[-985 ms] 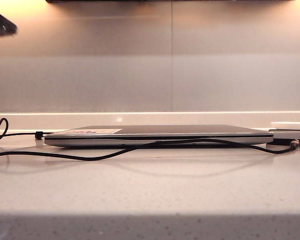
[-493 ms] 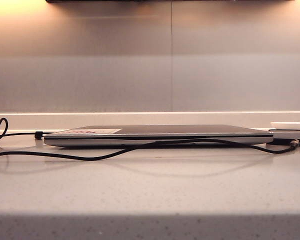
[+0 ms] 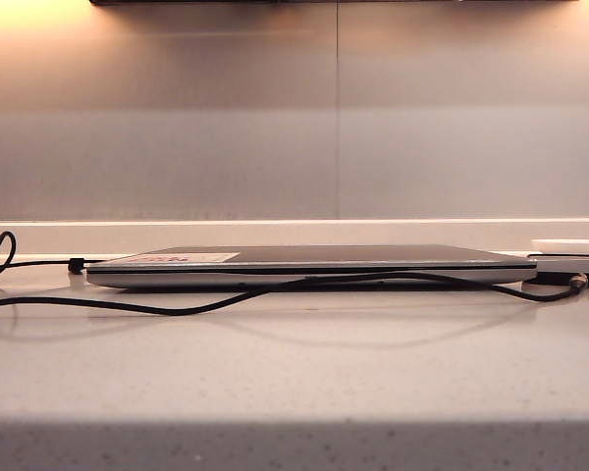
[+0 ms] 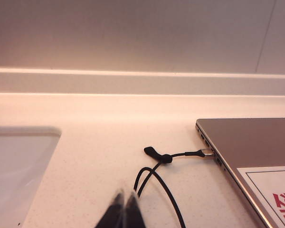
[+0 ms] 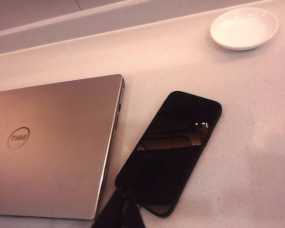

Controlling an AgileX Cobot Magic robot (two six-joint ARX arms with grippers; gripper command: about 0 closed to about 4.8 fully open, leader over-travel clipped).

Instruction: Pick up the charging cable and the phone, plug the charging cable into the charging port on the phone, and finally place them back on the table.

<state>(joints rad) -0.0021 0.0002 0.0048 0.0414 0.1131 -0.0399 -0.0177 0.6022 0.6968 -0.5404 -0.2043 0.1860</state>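
Note:
The charging cable (image 3: 196, 308) lies on the table (image 3: 294, 383), running from the far left past the front of the laptop. Its silvery plug tip (image 3: 578, 282) rests beside the phone (image 3: 565, 279), seen edge-on at the far right. I cannot tell whether the tip is inserted. In the right wrist view the phone (image 5: 173, 147) lies flat, screen up, beside the laptop. My right gripper (image 5: 124, 190) hangs shut and empty over its near end. My left gripper (image 4: 125, 195) is shut and empty above the cable's loops (image 4: 154, 178). Neither gripper shows in the exterior view.
A closed silver laptop (image 3: 304, 263) fills the middle of the table. The cable's other end (image 4: 206, 153), past a black bead (image 4: 166, 158), sits at the laptop's side (image 4: 256, 147). A white dish (image 5: 243, 27) stands beyond the phone. A white recessed basin (image 4: 19, 166) adjoins the table.
A dark part of the left arm at the upper left of the exterior view has gone out of sight. Cable, laptop and phone have not moved.

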